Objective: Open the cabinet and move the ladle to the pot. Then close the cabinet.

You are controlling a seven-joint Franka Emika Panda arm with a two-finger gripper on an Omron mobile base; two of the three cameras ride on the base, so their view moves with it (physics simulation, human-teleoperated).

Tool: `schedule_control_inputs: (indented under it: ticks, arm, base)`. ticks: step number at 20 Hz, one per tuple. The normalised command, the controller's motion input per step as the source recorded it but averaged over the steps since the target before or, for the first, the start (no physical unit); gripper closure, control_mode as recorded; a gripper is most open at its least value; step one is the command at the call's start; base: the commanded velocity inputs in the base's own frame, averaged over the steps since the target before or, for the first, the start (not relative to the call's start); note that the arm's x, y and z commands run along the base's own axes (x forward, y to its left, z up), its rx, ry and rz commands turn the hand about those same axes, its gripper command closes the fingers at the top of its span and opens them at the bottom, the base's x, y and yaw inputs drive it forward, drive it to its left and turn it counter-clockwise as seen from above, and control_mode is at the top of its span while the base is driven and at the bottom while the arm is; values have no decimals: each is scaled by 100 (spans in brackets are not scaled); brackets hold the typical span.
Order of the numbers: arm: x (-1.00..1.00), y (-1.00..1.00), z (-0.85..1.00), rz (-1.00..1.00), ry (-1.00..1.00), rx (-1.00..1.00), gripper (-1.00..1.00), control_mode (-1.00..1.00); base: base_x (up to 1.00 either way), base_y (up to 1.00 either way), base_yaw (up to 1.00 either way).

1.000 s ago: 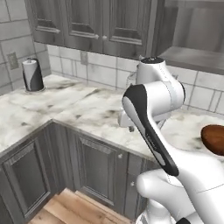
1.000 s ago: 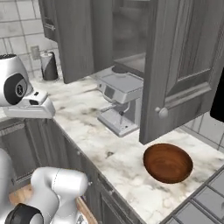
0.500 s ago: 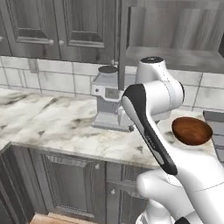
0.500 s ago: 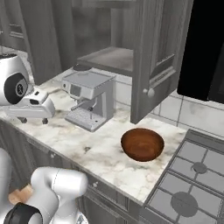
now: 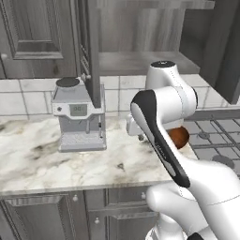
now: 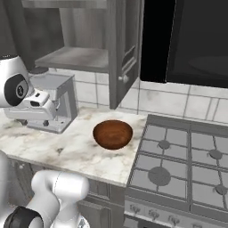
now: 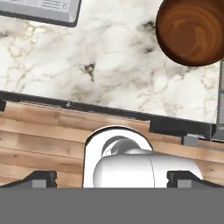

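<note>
The cabinet [image 5: 140, 61] is already open, and it sits above the tool [image 7: 112, 178] and further back toward the wall, so the coming move looks like a lift and a turn upward more than a reach forward. The tool points straight down in front of the marble surface's edge, over the floor and the arm's own base, low in front of the arm, with its two dark fingertips [image 7: 41, 177] spread as wide as they go and nothing between them or touching them. The cabinet's door [image 6: 124, 49] swings out edge-on over the surface, above and to one side of the tool. The pale shelf [image 6: 75, 58] behind the door is where the ladle should be, but the part seen looks bare, so where the ladle lies and which way its handle runs cannot be told. Below the shelf, the coffee machine [image 5: 77, 117] stands just to the left of the tool and the wooden bowl [image 6: 112, 133] to its right, with the stove [image 6: 187, 164] beyond the bowl
</note>
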Motion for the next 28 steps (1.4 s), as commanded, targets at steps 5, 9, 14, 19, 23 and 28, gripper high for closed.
schedule_control_inputs:
  ticks: [5,9,14,19,23,28]
  arm:
    - [0,0,0,0,0,0,-100,100]
    - [0,0,0,0,0,0,-100,100]
    - [0,0,0,0,0,0,-100,100]
    - [13,-11,2,0,7,16,-100,-100]
    - [-31,8,28,0,-11,6,-100,-100]
    - [-34,60,47,-1,-29,-1,-100,-100]
  base:
    - [20,-18,-42]
    - [55,0,-11]
    - [58,-14,0]
    - [11,-5,0]
    - [0,0,0]
    - [0,0,0]
